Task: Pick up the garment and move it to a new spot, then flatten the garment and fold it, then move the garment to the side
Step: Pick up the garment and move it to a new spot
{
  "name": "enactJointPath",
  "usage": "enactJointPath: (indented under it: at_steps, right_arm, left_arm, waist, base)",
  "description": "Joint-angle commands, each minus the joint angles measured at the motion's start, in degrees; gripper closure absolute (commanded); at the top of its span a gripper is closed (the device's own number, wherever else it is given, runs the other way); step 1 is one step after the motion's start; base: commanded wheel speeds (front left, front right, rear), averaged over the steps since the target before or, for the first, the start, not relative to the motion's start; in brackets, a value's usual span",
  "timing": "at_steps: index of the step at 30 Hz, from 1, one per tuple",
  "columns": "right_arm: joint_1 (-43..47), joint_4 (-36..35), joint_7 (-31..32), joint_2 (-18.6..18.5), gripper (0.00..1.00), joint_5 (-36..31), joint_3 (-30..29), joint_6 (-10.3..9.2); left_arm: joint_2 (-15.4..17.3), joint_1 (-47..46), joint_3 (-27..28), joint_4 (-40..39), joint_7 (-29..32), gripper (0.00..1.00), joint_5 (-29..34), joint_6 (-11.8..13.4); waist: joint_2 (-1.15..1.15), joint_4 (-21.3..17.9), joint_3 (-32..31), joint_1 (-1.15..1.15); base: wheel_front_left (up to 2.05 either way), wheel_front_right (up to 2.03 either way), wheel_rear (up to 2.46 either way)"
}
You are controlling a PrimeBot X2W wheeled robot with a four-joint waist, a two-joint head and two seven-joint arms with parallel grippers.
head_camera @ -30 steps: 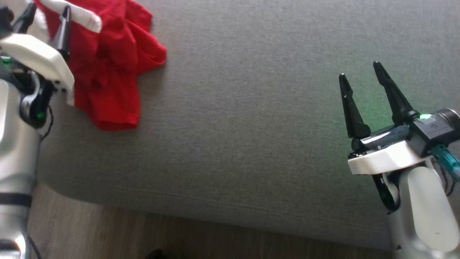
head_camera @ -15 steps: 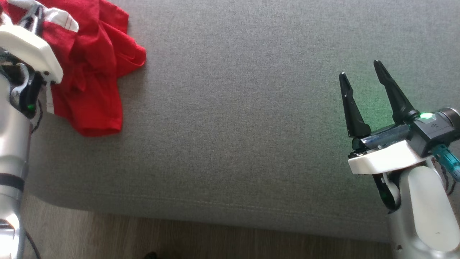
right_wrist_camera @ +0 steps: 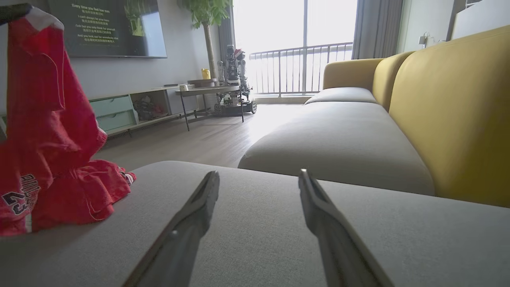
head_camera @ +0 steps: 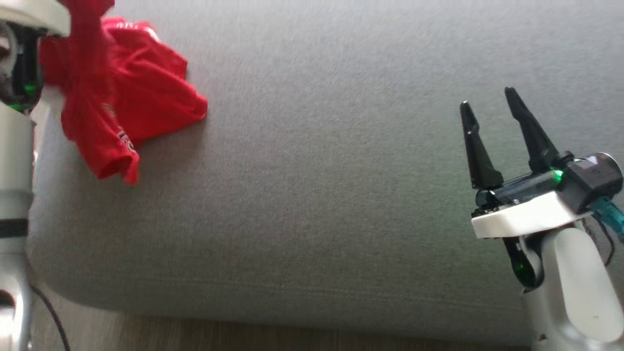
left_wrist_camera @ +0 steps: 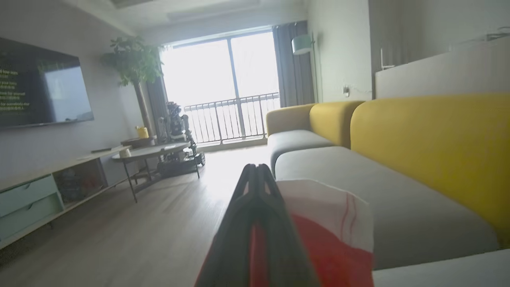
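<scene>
1. Strong daylight comes at you from the big window (right_wrist_camera: 295, 40); it glares white and washes out the floor (left_wrist_camera: 223, 167) near it.
2. Your head view is soft, and the red garment (head_camera: 112, 112) looks smeared.
3. A small green glow falls on the grey cushion (head_camera: 312, 170) by the right gripper (head_camera: 486, 96).
4. In your left wrist view, the left gripper (left_wrist_camera: 257, 171) up close is fuzzy.

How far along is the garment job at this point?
Done: the left gripper is shut on the red garment. In hand: lifting it; its lower part rests on the grey cushion. Left: moving, flattening, folding, setting aside. The right gripper is open, holding nothing.
</scene>
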Motion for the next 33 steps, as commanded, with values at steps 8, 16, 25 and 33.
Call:
enactJointPath:
  at_steps: [8, 16, 25, 33]
  right_arm:
    - [0.76, -1.72, -0.36, 0.04, 0.00, 2.69, -0.58, -0.02]
    - [-0.29, -3.25, -0.36, 0.04, 0.00, 4.04, -0.93, -0.02]
    - [-3.00, -6.95, -0.36, 0.04, 0.00, 7.38, 0.90, -0.02]
    - [-4.20, -8.04, -0.36, 0.04, 0.00, 9.32, 3.76, -0.02]
  left_arm:
    - [-1.73, 1.80, -0.28, -11.34, 0.45, 1.00, -0.14, -1.33]
    - [-10.94, 1.74, -5.29, -14.24, 2.87, 1.00, -1.04, 0.78]
    - [-17.79, -2.71, -9.30, -9.05, 1.20, 1.00, -3.21, 3.65]
    - [-18.28, -5.39, -19.19, -0.23, -0.05, 0.00, -9.12, 7.43]
  waist:
    - [0.00, -7.04, -5.35, 0.00]
    - [0.00, -16.70, -2.93, 0.00]
    - [0.00, -27.75, 3.31, 0.00]
    - [0.00, -33.33, 6.26, 0.00]
  base:
    - [0.00, 0.00, 0.00]
    - [0.00, 0.00, 0.00]
    - [0.00, 0.00, 0.00]
    - [0.00, 0.00, 0.00]
